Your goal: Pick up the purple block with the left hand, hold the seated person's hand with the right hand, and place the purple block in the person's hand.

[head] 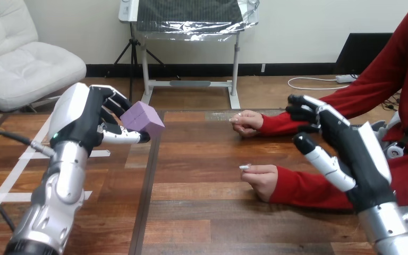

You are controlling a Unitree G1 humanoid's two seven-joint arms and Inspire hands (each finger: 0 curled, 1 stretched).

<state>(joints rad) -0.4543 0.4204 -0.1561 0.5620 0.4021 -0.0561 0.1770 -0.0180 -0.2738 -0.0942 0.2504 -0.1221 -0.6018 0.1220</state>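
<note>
**Head view: block in grasp, person's hands on the tabletop.** The robot's left hand is raised above the left part of the tabletop. Its fingers curl against the far side of the purple block, and its thumb lies under the block's lower edge. The block is held clear of the wood and tilted, with one corner pointing toward the table's middle. The left forearm rises from the lower left edge.

The robot's right hand is lifted at the right side. Its fingers are only slightly bent and spread away from the thumb, and they hold nothing.

The seated person rests two loosely closed hands on the tabletop near its middle. These are the person's farther hand and the person's nearer hand, both in red sleeves. The right hand's fingertips overlap the farther sleeve, though whether they touch it cannot be told. The block is well apart from both of the person's hands.
</note>
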